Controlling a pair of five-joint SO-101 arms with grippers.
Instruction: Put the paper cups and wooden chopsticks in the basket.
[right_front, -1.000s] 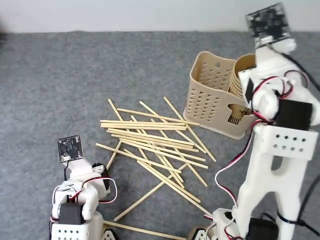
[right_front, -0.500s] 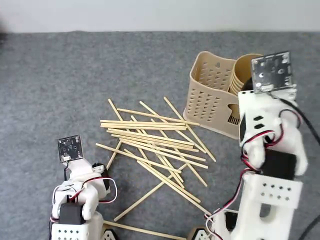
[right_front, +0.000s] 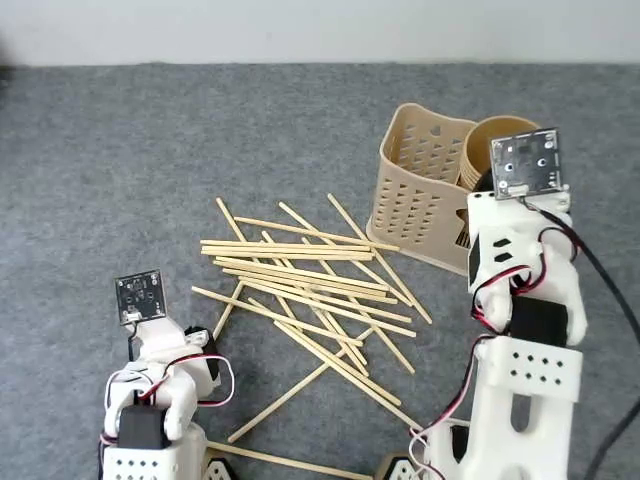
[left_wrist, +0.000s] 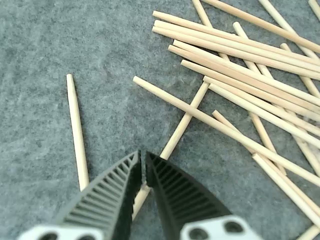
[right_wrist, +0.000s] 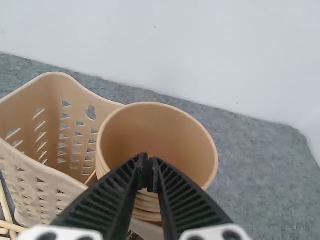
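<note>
The left pincer (left_wrist: 142, 155) is low over the fuzzy grey mat (right_front: 150, 150), close to its own arm. Its two black fingers are pressed together and hold nothing. One thin, pale wooden chopstick (left_wrist: 182, 125) runs right under the finger tips and points away from the arm. Another chopstick (left_wrist: 76, 131) lies by itself just beside the pincer.

A bit farther out is the big messy pile of wooden chopsticks (right_front: 310, 290). It lies flat on the mat, between the two arms. Most of the sticks run long-ways across the table, from the left arm's side toward the basket. None of them are in the basket yet.

The left arm is the nearer one to the sticks, so I think it should pick next. It would have to open its fingers and pinch across a stick, not along it.

Farther back, the right pincer (right_wrist: 148, 159) is up in the air, just in front of the stack of tan paper cups (right_wrist: 155, 130). Its fingers are closed and empty too. The cups stand upright inside the beige plastic basket with holes (right_front: 415, 215).
</note>
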